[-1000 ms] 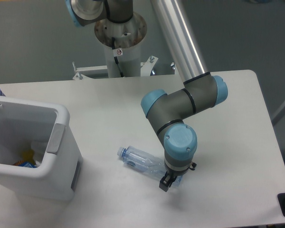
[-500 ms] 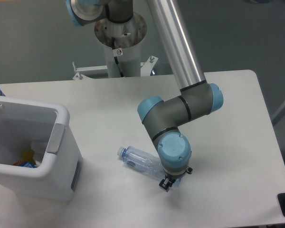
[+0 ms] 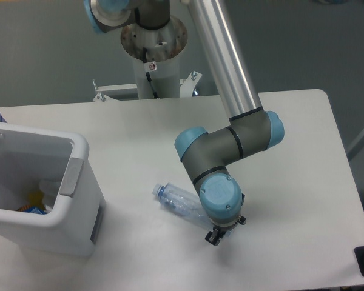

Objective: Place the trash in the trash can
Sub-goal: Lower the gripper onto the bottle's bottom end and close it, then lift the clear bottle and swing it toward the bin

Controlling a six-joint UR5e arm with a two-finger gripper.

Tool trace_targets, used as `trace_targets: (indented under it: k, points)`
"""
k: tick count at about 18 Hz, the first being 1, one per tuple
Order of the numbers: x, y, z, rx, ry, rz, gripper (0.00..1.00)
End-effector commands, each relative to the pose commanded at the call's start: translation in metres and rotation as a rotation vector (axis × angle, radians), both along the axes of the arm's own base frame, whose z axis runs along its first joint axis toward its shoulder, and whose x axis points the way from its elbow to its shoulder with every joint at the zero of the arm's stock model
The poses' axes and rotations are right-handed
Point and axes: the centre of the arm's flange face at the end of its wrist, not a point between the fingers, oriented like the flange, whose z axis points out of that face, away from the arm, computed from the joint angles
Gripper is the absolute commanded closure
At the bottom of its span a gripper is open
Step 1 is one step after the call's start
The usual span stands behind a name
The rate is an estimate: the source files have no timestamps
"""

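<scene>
Since a second ago the arm's wrist has slid left and down over the bottle's rear end, and the bottle's cap has shifted slightly right. From left: the trash can point(image 3: 79, 182) stands at the table's point(image 3: 139, 127) left edge, coloured scraps inside. The crushed bottle point(image 3: 176, 200) lies mid-table, cap toward the can. The gripper point(image 3: 215, 236) sits at its right end; whether it clamps the bottle, I cannot tell

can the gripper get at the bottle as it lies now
Probably yes. The gripper is already down at the bottle's base end, with bare table around it. The wrist hides whether the jaws have closed on it.
</scene>
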Motion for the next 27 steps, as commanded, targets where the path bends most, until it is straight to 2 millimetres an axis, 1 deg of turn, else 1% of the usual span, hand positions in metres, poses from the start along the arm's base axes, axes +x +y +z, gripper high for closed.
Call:
trace_targets:
  k: [3, 4, 7, 10, 11, 13, 14, 17, 20, 23, 27]
  points:
    - [0.0, 0.0, 0.004, 0.004, 0.005, 0.002, 0.45]
    - [0.0, 0.0, 0.005, 0.006, 0.009, 0.0, 0.46]
    - [-0.005, 0.004, 0.016, 0.047, 0.055, -0.001, 0.46]
    - [-0.005, 0.004, 0.021, 0.055, 0.064, -0.009, 0.46]
    - [-0.006, 0.005, 0.026, 0.062, 0.069, -0.01, 0.46]
    - [-0.007, 0.007, 0.046, 0.088, 0.091, -0.011, 0.46]
    - [-0.009, 0.008, 0.064, 0.111, 0.11, -0.008, 0.46]
    - [-0.015, 0.012, 0.103, 0.176, 0.176, -0.012, 0.45]
    - [-0.014, 0.012, 0.133, 0.237, 0.238, -0.034, 0.45]
    - [-0.008, 0.014, 0.157, 0.291, 0.251, -0.084, 0.45]
    - [0.005, 0.017, 0.21, 0.424, 0.287, -0.128, 0.46]
